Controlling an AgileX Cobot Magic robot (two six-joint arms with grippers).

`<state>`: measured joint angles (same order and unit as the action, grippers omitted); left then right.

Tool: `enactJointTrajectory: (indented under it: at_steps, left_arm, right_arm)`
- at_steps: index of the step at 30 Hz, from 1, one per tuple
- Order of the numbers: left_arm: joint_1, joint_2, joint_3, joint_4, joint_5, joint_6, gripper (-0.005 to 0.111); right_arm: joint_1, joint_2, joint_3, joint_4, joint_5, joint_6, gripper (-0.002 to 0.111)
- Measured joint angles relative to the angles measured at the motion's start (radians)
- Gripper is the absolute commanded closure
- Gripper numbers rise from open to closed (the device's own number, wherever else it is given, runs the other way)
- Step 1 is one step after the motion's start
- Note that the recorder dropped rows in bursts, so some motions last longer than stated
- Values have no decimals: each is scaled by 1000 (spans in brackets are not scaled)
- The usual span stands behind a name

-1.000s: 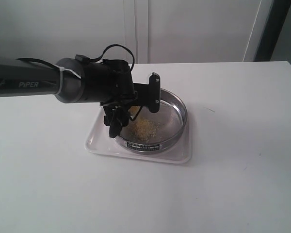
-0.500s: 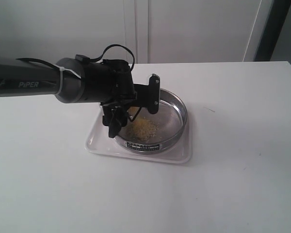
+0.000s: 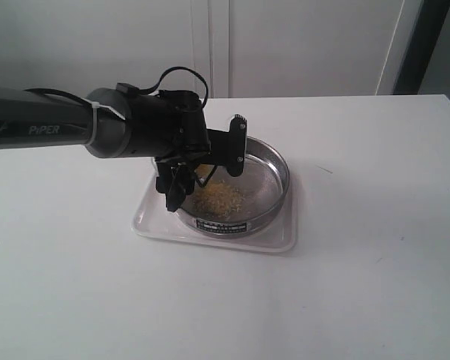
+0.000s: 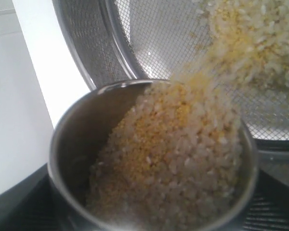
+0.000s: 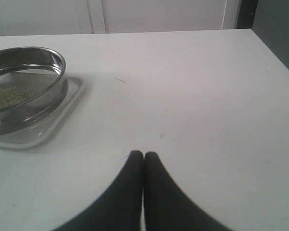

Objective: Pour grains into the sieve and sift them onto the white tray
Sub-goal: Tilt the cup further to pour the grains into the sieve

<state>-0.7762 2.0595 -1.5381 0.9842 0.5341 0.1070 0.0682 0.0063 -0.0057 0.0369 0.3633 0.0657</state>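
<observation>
My left gripper [image 3: 205, 168] is shut on a small steel cup [image 4: 77, 139], tipped over the sieve's left side. Grains [image 4: 173, 154], yellow granules mixed with whitish rice, slide over the cup's lip in a stream. They fall onto a sandy pile [image 3: 221, 196] on the mesh [image 4: 159, 38]. The sieve [image 3: 276, 162], a wide steel ring with a dark label plate [image 3: 225, 225], sits on the white tray [image 3: 151, 217]. My right gripper [image 5: 143, 155] is shut and empty above the bare table, well to the right of the sieve [image 5: 43, 91] and tray [image 5: 62, 122].
The black left arm [image 3: 52, 129] reaches in from the left over the white table [image 3: 360, 285]. White cabinet doors [image 3: 300, 45] stand behind the table's far edge. A dark vertical strip [image 3: 427, 45] rises at the back right.
The left gripper has stayed almost still with the cup. The pile of grains in the sieve has grown a little. The right gripper has not moved.
</observation>
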Motion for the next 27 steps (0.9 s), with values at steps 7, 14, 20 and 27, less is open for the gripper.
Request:
enactJointTrajectory:
  at_steps: [7, 14, 20, 27]
  left_arm:
    - [0, 0, 0, 0, 0, 2, 107]
    - [0, 0, 0, 0, 0, 16, 107]
    - [0, 0, 0, 2, 0, 25, 107]
    - [-6, 0, 0, 27, 0, 29, 107]
  right_arm:
    - [0, 0, 0, 0, 0, 0, 108]
    - [0, 0, 0, 0, 0, 0, 108]
    - [0, 0, 0, 0, 0, 0, 108]
    - [0, 0, 0, 0, 0, 0, 108]
